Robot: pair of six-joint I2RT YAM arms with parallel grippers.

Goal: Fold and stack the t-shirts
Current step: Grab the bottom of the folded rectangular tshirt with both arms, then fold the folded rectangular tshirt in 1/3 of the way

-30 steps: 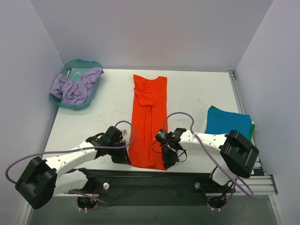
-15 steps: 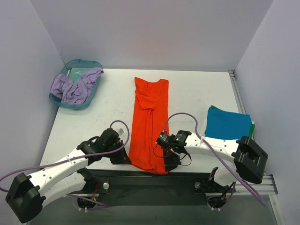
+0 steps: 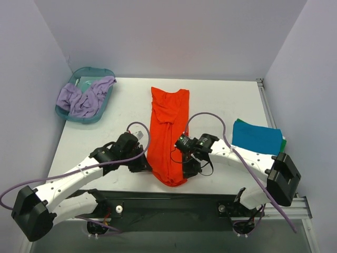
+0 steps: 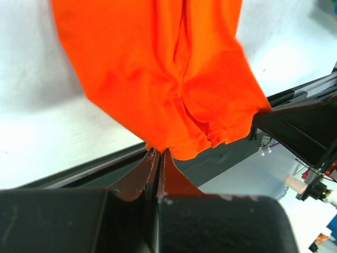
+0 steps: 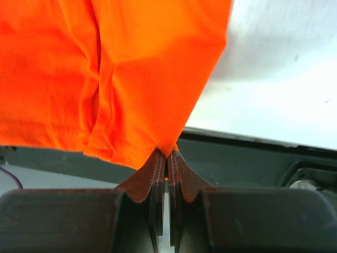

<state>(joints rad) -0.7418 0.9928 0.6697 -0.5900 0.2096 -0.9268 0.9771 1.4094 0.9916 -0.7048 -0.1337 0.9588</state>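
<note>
The bright orange-red t-shirt (image 3: 168,132) lies as a long narrow strip down the middle of the table. My left gripper (image 3: 146,164) is shut on its near left corner (image 4: 158,145). My right gripper (image 3: 190,167) is shut on its near right corner (image 5: 169,147). Both hold the near hem lifted off the table, so it sags between them (image 3: 171,179). A folded teal-blue t-shirt (image 3: 256,138) lies at the right edge on top of a green one (image 3: 284,141), of which only a sliver shows.
A translucent teal basin (image 3: 100,113) stands at the far left corner with lilac cloth (image 3: 83,97) in it. The table's near edge and a dark metal rail (image 3: 174,196) run just below the grippers. A grey wall closes the back.
Both grippers have lifted the shirt's near corners and carried them a little away from the table's near edge. The near hem now hangs bunched between them.
</note>
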